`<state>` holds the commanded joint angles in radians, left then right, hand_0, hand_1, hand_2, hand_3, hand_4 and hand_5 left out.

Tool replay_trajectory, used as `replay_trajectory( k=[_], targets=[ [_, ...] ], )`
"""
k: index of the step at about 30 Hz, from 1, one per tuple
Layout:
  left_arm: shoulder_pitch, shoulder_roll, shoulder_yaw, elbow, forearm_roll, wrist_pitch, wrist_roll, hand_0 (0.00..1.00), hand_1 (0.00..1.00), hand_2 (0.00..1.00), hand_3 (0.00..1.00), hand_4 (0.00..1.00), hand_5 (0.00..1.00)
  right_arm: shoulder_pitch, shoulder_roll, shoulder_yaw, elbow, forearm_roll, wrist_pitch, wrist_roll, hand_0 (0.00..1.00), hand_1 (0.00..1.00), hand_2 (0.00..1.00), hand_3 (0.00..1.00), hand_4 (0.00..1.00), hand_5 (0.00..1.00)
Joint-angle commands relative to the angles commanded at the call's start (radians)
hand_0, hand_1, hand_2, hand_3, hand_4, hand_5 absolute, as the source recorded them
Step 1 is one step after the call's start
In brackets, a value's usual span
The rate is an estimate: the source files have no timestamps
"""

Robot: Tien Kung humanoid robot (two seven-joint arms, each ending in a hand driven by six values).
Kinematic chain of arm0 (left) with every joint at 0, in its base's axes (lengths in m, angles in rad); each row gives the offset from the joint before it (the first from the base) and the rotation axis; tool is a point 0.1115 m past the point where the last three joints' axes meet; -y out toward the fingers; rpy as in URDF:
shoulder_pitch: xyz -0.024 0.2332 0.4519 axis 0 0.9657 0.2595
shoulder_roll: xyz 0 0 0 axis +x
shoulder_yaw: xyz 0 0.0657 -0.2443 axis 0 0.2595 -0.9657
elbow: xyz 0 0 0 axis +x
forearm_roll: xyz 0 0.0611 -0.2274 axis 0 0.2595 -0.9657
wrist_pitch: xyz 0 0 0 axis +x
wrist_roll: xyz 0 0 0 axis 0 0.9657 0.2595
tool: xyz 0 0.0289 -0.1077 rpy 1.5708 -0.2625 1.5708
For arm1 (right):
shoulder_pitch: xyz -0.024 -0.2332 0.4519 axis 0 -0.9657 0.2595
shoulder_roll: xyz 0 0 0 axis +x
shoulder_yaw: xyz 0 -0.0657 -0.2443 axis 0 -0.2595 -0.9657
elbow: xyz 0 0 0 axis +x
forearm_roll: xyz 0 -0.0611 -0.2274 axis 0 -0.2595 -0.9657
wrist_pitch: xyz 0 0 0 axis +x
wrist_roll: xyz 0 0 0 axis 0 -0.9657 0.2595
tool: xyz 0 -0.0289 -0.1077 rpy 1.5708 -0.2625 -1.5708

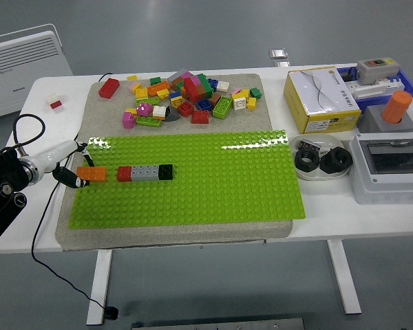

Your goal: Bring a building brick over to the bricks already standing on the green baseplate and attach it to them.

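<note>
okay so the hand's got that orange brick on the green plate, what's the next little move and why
Probably lift the orange brick up off the baseplate, to carry it rightward toward the red end of the row. A gap of bare baseplate separates them, so they aren't joined, and the left hand grips the brick's left end.

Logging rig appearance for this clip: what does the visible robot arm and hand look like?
Only the left arm shows, at the left edge: bulky black segments with round joint housings, then a glossy white and silver cylindrical forearm. A black cable loops above it. The left hand has dark, slim fingers. No markings are legible. The right arm is out of view.
</note>
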<state>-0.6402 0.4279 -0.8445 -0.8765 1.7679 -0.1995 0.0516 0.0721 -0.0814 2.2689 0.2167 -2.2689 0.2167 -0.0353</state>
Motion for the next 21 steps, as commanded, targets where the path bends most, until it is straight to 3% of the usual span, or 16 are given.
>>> replay_trajectory(
  k=[21],
  targets=[
    [-0.015,0.011,0.007,-0.018,0.001,0.004,-0.014,0.998,0.998,0.966,0.507,0.687,0.002,0.002,-0.003,0.000,0.000,0.000,-0.002,-0.002,0.654,0.559,0.669,0.711,0.741,0.998]
  ],
)
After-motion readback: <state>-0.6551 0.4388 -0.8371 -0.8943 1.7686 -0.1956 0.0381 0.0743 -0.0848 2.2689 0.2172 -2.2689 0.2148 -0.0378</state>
